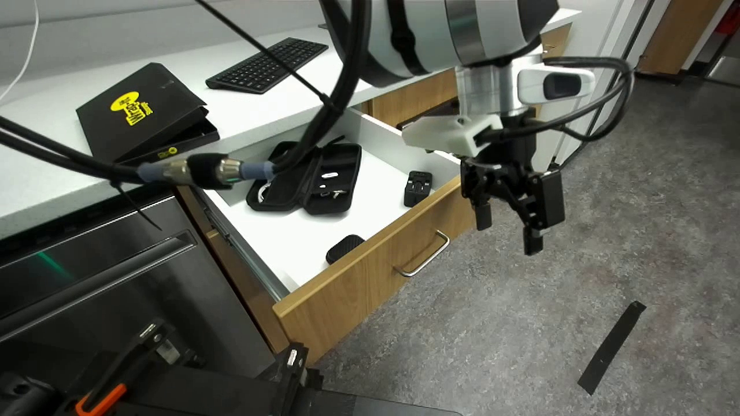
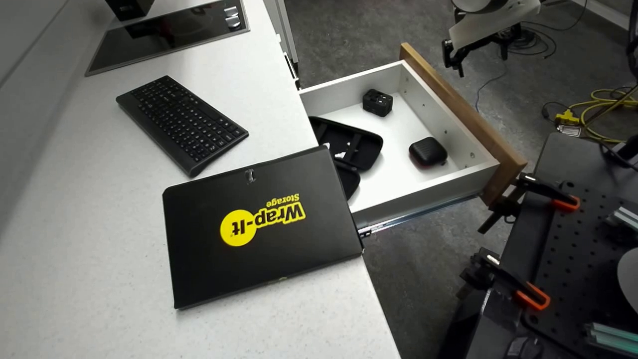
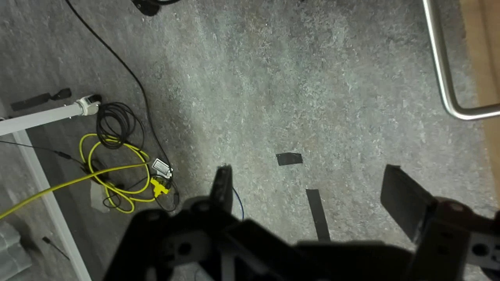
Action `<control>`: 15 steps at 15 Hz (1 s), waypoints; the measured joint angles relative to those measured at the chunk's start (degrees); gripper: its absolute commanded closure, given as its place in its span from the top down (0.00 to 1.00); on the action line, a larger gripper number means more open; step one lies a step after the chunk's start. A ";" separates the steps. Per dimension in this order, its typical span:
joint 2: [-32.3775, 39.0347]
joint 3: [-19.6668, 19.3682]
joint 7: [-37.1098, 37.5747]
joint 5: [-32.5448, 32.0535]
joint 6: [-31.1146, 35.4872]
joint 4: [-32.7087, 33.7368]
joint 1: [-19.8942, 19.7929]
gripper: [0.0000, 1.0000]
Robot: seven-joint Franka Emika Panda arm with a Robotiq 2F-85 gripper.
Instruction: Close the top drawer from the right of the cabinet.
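Below the white surface (image 2: 114,239), a drawer (image 2: 398,134) stands pulled out.
Outside its front (image 1: 370,280), jaws hang parted, empty, apparently placed to push it home.

Mottled grey floor (image 1: 497,323), pale speckled countertop (image 2: 99,239) along a plain grey wall (image 1: 162,36).

The place looks part kitchen, part robot lab. The kitchen shows in a cooktop (image 2: 179,37) let into the white counter (image 2: 99,259), upper left in an exterior view, and, below that counter in an exterior view, a wood drawer (image 1: 358,294) and, lower left, a steel appliance front (image 1: 191,289). The lab shows in an arm (image 1: 430,34), top of an exterior view, a holed board (image 2: 573,264) with clamps (image 2: 506,276), lower right in an exterior view, and cables (image 3: 113,169) on the floor (image 3: 293,97), left in the wrist view.
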 measured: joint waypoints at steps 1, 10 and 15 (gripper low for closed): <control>2.82 -0.25 0.70 0.90 0.44 1.82 0.03 1.00; 14.57 2.63 -5.47 16.49 -1.28 13.65 0.23 1.00; 15.31 8.87 -15.47 24.13 -10.22 19.37 1.40 1.00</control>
